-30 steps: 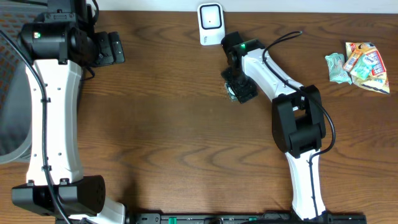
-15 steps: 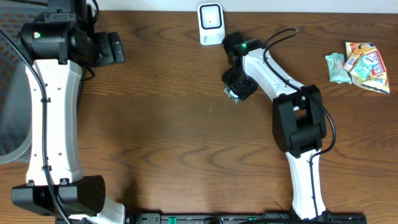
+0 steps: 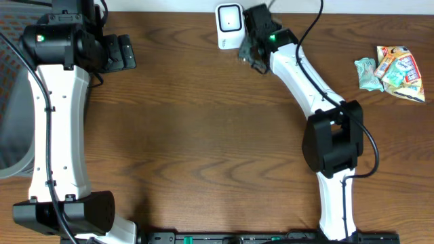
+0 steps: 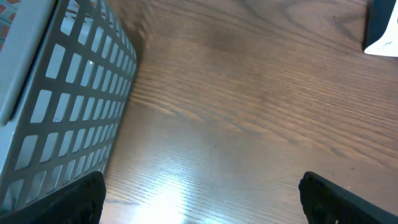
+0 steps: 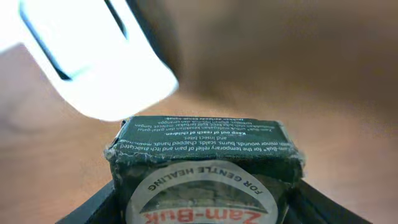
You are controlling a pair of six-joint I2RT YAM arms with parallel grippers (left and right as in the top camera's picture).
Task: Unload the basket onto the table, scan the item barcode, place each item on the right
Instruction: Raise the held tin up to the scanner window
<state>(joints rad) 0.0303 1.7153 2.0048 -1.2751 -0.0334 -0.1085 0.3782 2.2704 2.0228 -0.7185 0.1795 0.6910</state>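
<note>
presenting the green box (image 5: 205,158) to the scanner (image 5: 93,62), right gripper (image 5: 202,208) partway shut on it; next, likely angle its barcode at the scanner; left gripper (image 4: 202,199) wide open, empty

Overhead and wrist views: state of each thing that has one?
Left gripper: open, empty.
Right gripper: shut on the box.
Box: held, printed side toward the wrist camera, close beside the scanner.
Scanner: standing at the table's far edge; lit or not, can't tell.
Snack packets: piled at the right, apart from both arms.
Basket: beside the left gripper; contents hidden.
</note>
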